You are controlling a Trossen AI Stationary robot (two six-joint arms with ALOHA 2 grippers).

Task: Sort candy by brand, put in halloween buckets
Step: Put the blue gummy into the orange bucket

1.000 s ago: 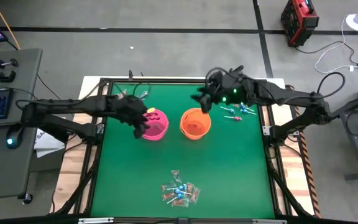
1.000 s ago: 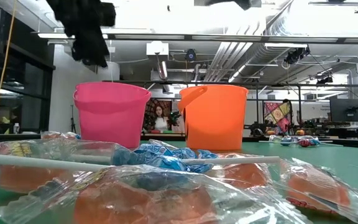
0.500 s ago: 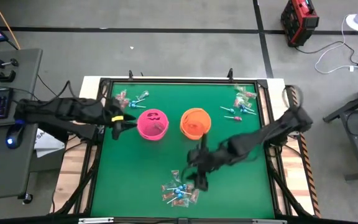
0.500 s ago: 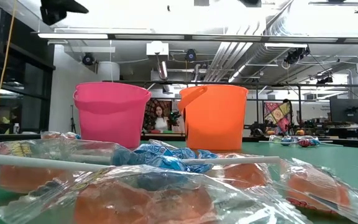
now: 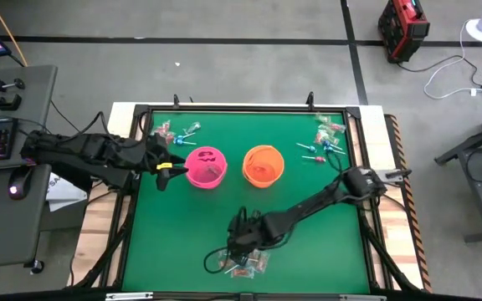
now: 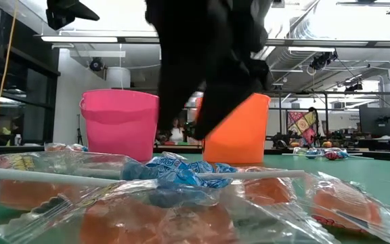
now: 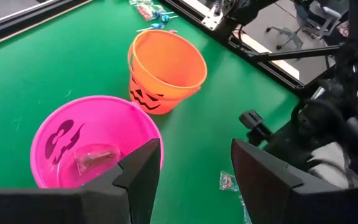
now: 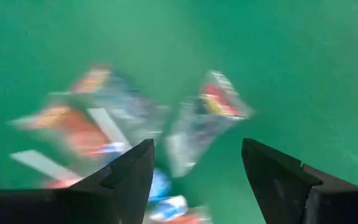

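Candy lies in three clusters on the green table [image 5: 191,226]: a pile [image 5: 243,261] at 6 o'clock near the front edge, a scatter [image 5: 325,138] at about 1 o'clock by the far right corner, and a few pieces [image 5: 174,132] at 11 o'clock by the far left corner. Pink bucket [image 5: 206,166] and orange bucket [image 5: 263,165] stand upright side by side just past table centre, pink at 9 o'clock of orange, close but not touching. One flat wrapped piece [image 7: 95,155] rests on the pink bucket's floor in the left wrist view; a dark face mark shows on its inner wall. Orange bucket carries a jack-o'-lantern face; its contents cannot be made out. Right gripper [image 5: 239,237] reaches in from 3 o'clock, low over the front pile, arm stretched diagonally across the table. Its fingers [image 8: 126,177] stand apart with nothing between them, framing red-and-clear wrappers and a white lollipop stick directly below. Low view: its dark mass hangs in front of both buckets, above a blue-headed lollipop [image 6: 175,173] lying on the clear wrappers. Left gripper [image 5: 165,167] waits at 9 o'clock of the pink bucket, just beside its rim, fingers [image 7: 138,174] spread and empty, pointing toward both buckets.
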